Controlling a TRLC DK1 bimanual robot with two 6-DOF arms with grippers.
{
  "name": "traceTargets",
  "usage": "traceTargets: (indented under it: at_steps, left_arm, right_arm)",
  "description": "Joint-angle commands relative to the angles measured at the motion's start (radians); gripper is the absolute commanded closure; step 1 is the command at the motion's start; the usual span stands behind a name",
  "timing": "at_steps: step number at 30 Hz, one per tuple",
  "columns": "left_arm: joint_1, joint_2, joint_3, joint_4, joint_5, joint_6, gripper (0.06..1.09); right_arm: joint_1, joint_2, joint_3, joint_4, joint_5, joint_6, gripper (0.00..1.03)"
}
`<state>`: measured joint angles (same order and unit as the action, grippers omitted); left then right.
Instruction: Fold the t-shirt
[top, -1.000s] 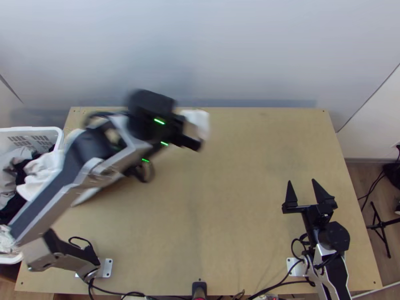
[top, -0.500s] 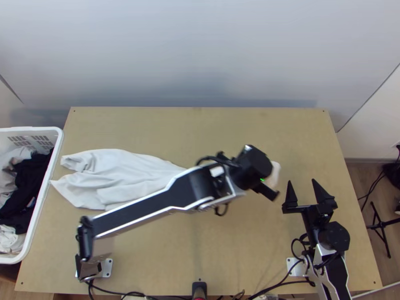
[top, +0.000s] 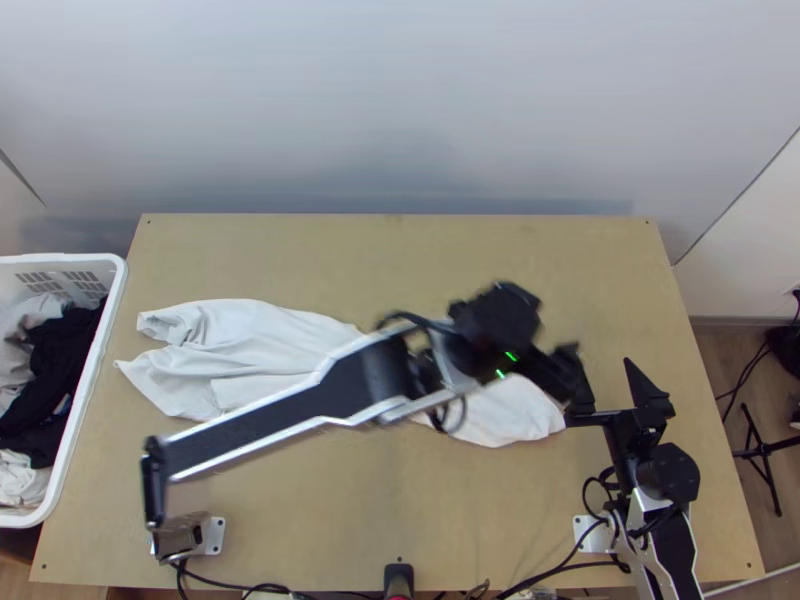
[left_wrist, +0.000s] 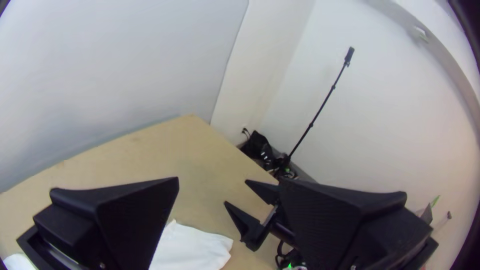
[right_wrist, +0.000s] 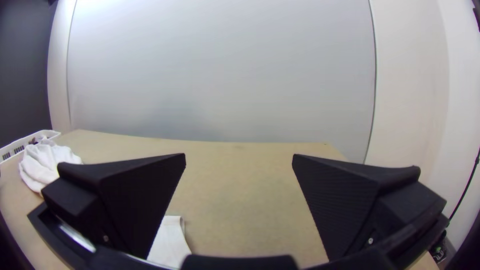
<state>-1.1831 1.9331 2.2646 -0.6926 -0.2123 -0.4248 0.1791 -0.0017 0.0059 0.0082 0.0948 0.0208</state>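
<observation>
The t-shirt (top: 250, 345) is laid lengthwise across the desk (top: 300, 520), rumpled rather than smoothed, from beside the basket (top: 60, 259) to near the right pincer. Its middle is crossed by the left arm (top: 290, 408), so how it is layered there cannot be told. The left pincer (left_wrist: 228, 179) is spread wide with nothing gripped; by its place above the cloth's far-side end, that end seems to have been let go so that the length is drawn out for folding. The right pincer (right_wrist: 239, 155) is likewise parted and unladen, and is kept by its own base, where a nearby edge could readily be taken. Other garments (top: 60, 360) are contained in the basket at the side, presumably so that the folding space is spared. No fold can be made out (creases aside), so flattening is probably needed first, lest the wrinkles be folded in.
</observation>
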Motion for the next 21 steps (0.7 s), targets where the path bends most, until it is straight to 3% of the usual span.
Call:
traceTargets:
  at_steps: [1,14,21]
  left_arm:
    - [0.175,-0.100,-0.027,-0.035,0.050,0.060,0.10]
    - [0.622,-0.191,-0.126,-0.298,0.051,0.288,0.10]
    - [0.766,-0.247,-0.208,-0.404,0.053,0.313,0.10]
  right_arm:
    - [0.000,0.000,0.000,0.001,0.000,0.001,0.04]
    - [0.000,0.000,0.000,0.001,0.000,0.001,0.04]
    - [0.000,0.000,0.000,0.001,0.000,0.001,0.04]
